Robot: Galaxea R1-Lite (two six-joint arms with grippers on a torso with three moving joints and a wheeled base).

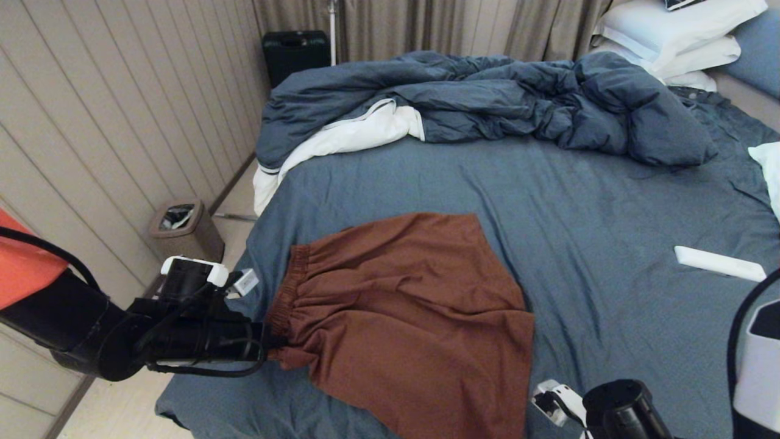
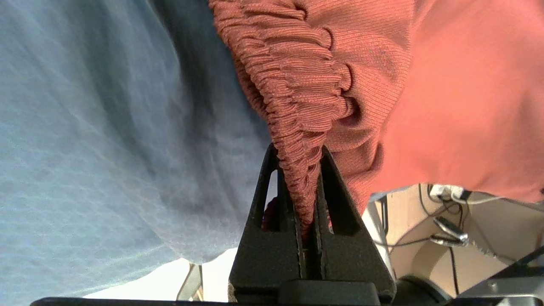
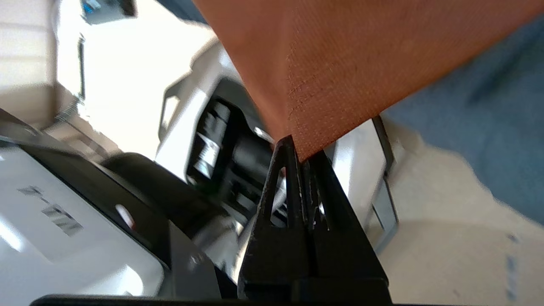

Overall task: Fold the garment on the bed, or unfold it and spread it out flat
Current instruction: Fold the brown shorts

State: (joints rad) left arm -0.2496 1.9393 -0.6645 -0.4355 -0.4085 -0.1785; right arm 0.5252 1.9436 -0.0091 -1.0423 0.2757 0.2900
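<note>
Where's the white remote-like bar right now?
In the head view, the white bar lies on the bed sheet at the robot's right, apart from the garment.

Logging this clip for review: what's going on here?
A two-armed robot is handling rust-brown shorts on a bed. The left gripper is clamped on the elastic waistband; the right gripper pinches a hem corner at the near edge. The shorts lie mostly spread on the sheet.
</note>
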